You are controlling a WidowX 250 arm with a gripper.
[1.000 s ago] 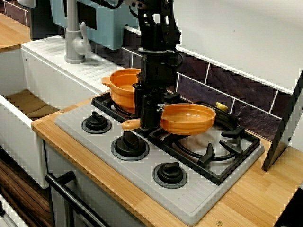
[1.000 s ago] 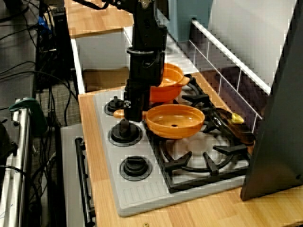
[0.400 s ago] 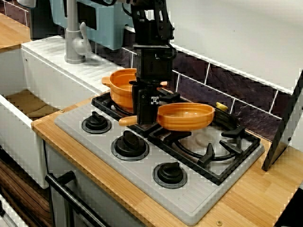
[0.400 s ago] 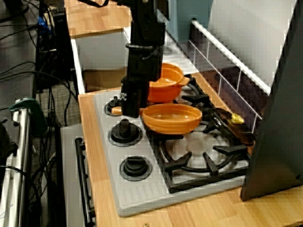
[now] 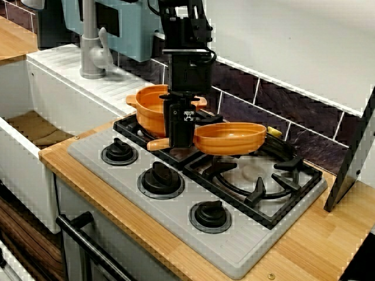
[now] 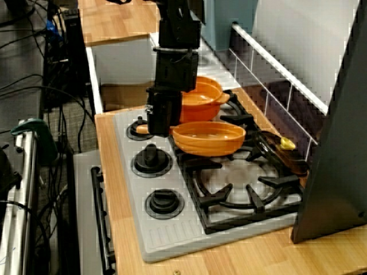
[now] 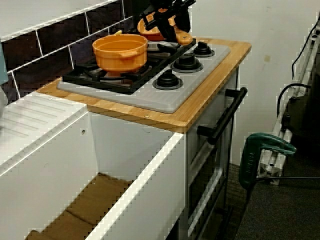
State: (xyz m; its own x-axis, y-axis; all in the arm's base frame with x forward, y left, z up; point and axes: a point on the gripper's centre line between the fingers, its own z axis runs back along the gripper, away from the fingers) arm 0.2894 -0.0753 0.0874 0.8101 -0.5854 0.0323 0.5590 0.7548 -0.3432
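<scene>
A black gripper (image 5: 181,139) points straight down and is shut on the handle (image 5: 158,144) of an orange frying pan (image 5: 229,137). The pan hangs level a little above the black grate (image 5: 265,178) of the stove. In the view from the stove's end the gripper (image 6: 160,127) holds the pan (image 6: 208,137) over the middle of the hob. An orange pot (image 5: 153,108) with two side handles stands on the back-left burner, just behind the gripper. From the sink side the gripper (image 7: 165,22) hides most of the pan (image 7: 154,31), beyond the pot (image 7: 120,51).
Three black knobs (image 5: 160,178) line the grey front of the stove. A small yellow item (image 5: 274,132) lies by the tiled back wall. A dark board (image 5: 351,158) leans at the right. To the left are a white sink (image 5: 35,126) and a grey tap (image 5: 91,47).
The gripper has risen with the pan and shifted a little left and back, towards the orange pot. The pan is higher above the grate than before.
</scene>
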